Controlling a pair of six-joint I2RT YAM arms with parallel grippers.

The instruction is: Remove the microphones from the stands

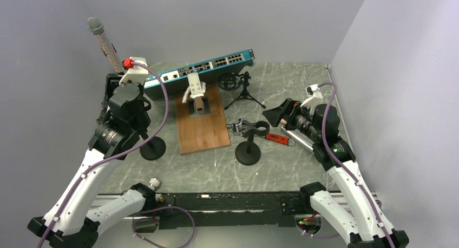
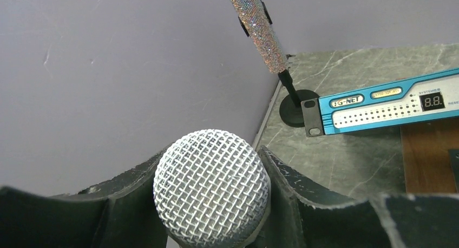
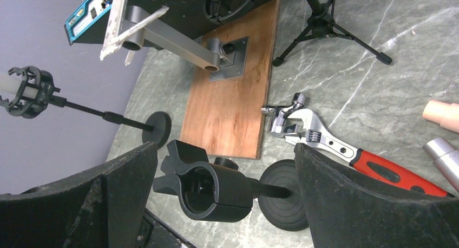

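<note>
Left gripper [image 2: 211, 157] looks clamped on the microphone [image 2: 211, 196] by its mesh head, just left of the blue network switch [image 2: 389, 107]. It's probably light, but that grille is slick and dents easily, so the body would be a safer hold. Right gripper [image 3: 224, 153] hangs wide open, empty.

We see a grey marbled surface [image 1: 292, 85] boxed in by plain grey walls. Across its upper middle lies a blue-cased network switch [image 1: 205, 69], ports facing us; the left wrist view shows its IG-NET label and a small two-digit display. In front of it sits a wooden board [image 1: 203, 126] with a grey metal arm [image 3: 173, 42] bolted to it by a square plate. Right of the board stands a small black tripod [image 1: 243, 93]. Near the board's lower right corner lies an adjustable wrench [image 1: 277, 138] with a red handle.
</note>
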